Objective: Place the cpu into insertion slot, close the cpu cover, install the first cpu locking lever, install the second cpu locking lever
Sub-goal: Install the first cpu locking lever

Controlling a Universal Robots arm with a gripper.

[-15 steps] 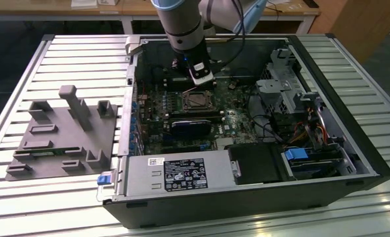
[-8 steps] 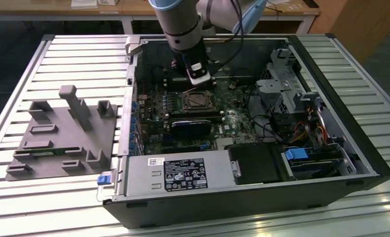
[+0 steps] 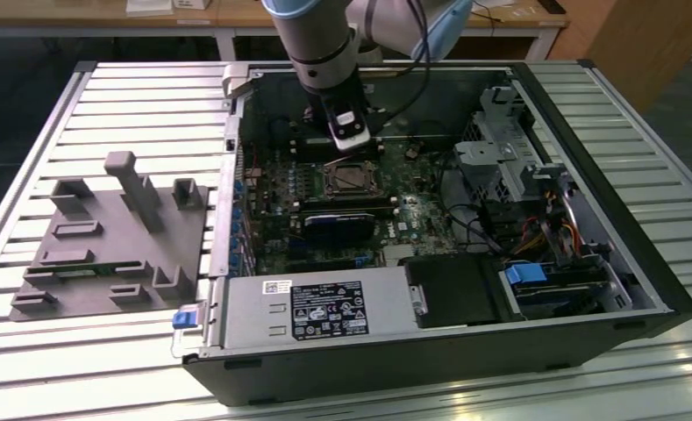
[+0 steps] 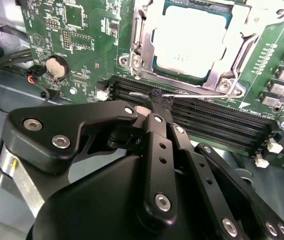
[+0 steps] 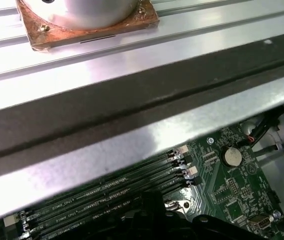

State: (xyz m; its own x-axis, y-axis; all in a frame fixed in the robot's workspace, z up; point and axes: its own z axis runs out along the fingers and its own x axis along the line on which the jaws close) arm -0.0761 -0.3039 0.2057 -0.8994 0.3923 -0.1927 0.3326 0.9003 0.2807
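Note:
The cpu (image 4: 192,42) lies in the insertion slot (image 3: 348,178) on the green motherboard, its pale metal top showing through the window of the cpu cover (image 4: 140,37). The silvery cover lies flat over it. A thin wire locking lever (image 4: 197,93) runs along the socket's edge beside the memory slots. My gripper (image 4: 155,98) is shut, its black tips pinched on this lever near its bent end. In the exterior view the gripper (image 3: 353,149) hangs inside the open computer case, just behind the socket.
Long black memory slots (image 4: 207,120) lie right beside the lever. A coin battery (image 4: 56,67) sits on the board. The case holds a power supply (image 3: 310,311), a drive cage (image 3: 521,167) and cables. A grey fixture (image 3: 111,237) stands on the slatted table at the exterior view's left.

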